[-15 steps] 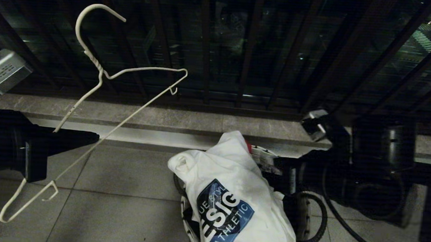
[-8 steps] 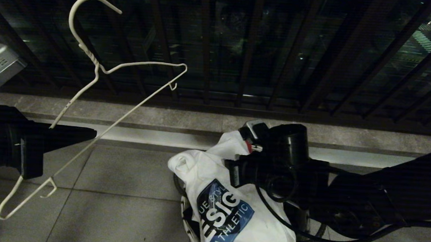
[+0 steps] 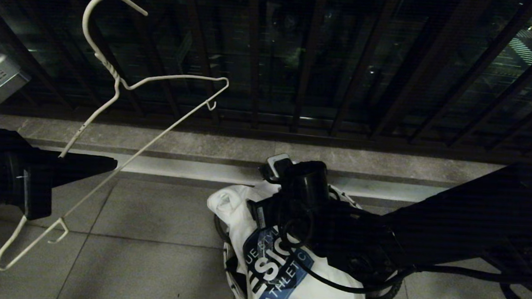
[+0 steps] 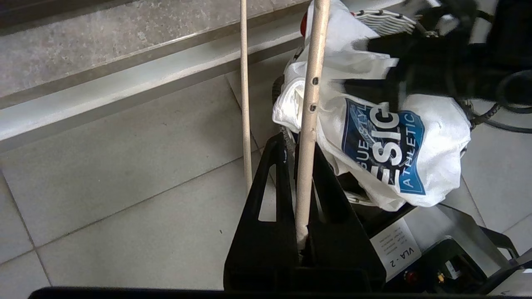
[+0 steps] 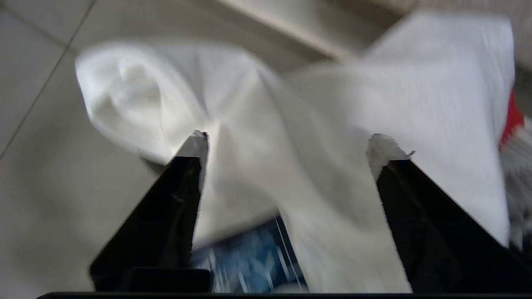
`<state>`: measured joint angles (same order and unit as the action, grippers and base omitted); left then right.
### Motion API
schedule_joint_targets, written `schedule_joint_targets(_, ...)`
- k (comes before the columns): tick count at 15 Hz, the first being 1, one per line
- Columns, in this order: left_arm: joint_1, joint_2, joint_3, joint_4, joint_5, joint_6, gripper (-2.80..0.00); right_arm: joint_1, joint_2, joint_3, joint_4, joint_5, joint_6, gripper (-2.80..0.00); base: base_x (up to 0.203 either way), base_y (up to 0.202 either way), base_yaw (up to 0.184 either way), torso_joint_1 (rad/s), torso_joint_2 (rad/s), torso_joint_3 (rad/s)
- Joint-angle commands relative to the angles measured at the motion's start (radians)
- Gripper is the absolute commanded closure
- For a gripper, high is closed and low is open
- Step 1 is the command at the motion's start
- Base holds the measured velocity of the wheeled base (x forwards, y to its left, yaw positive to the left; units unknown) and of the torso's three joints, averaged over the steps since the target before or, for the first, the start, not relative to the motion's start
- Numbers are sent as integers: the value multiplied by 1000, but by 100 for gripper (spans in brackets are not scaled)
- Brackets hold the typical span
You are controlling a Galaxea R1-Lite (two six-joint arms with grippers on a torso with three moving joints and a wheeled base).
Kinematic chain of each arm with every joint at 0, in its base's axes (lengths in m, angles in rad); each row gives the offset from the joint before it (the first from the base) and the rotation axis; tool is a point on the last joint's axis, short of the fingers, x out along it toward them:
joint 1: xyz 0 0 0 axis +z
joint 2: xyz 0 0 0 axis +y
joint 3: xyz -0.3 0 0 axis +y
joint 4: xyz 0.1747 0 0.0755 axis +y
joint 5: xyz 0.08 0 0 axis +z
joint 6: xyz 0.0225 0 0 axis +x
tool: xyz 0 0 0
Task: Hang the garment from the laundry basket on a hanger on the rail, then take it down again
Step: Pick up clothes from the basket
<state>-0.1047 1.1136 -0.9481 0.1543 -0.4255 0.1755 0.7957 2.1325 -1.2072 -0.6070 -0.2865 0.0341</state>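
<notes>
Your left gripper [image 4: 303, 174] has its jaws clamped on the thin cream-white wire hanger [image 3: 114, 87], held aloft; your right gripper [image 5: 286, 143], jaws apart, hovers over the white logo-printed T-shirt [image 3: 240, 212] heaped in the round pale laundry basket [image 3: 230, 268] on the floor

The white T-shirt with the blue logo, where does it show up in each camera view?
Head view: T-shirt at bottom centre, heaped on the laundry basket, partly behind the right arm.
Left wrist view: T-shirt right of centre, behind the hanger wire.
Right wrist view: T-shirt fills the middle, just beyond the open right end effector.
Shared landmark: the blue logo.
</notes>
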Motion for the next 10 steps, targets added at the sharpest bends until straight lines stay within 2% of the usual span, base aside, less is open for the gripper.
schedule_joint_targets(1,0,2,0,1,-2,2,0,23,56,-52,-4,-32,-25,-280,0,0,0,0,0,0)
schedule_joint_targets(3,0,3,0,1,-2,2,0,36,97,-68,-36,-73,-62,-280,0,0,0,0,0,0)
schedule_joint_targets(6,2,2,0,-2,-2,2,0,40,162,-85,-188,-144,-191,-280,0,0,0,0,0,0)
schedule_joint_targets(10,0,0,1,-4,-2,2,0,80,128,-66,-206,-158,-201,-280,0,0,0,0,0,0)
